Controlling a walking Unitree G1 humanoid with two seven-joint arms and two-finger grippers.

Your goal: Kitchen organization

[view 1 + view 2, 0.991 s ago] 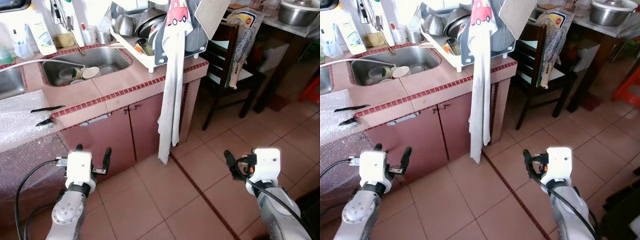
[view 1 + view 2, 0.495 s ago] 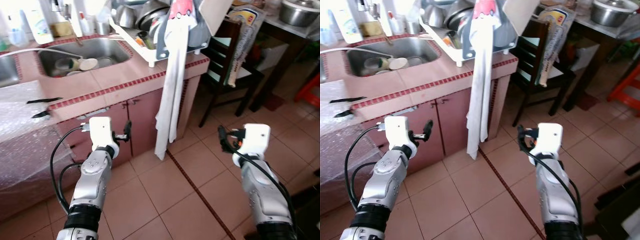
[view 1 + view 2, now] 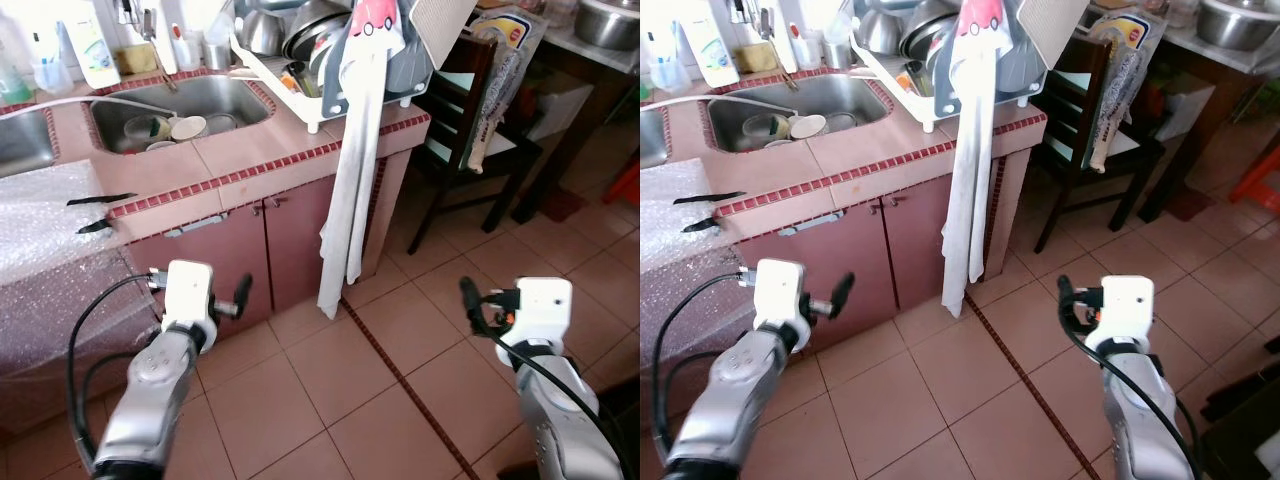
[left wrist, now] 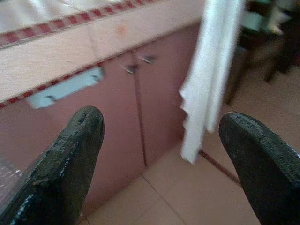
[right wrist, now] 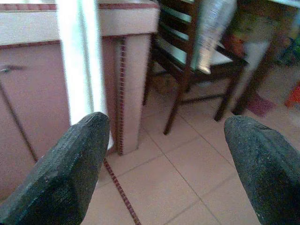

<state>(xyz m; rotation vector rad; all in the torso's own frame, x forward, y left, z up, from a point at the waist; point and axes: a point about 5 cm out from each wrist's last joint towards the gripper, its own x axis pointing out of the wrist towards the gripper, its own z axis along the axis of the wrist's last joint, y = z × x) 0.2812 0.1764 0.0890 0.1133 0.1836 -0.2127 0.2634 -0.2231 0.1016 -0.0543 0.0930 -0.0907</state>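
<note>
Before the pink tiled worktop (image 3: 250,150), the robot is standing with both arms raised, the left gripper (image 4: 161,154) and right gripper (image 5: 168,164) each holding its fingers wide apart and empty. Hanging over the worktop's edge by the dish rack (image 3: 330,60), a white towel (image 3: 355,180) is running lengthwise straight down toward the floor, and a passing gripper could be snagging it and dragging the rack off.

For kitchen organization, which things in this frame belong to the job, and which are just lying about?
Job:
dish rack with bowls
cups in the sink
hanging white towel
left tool and right tool, both open and empty

Lying about:
dark wooden chair
bubble wrap
</note>
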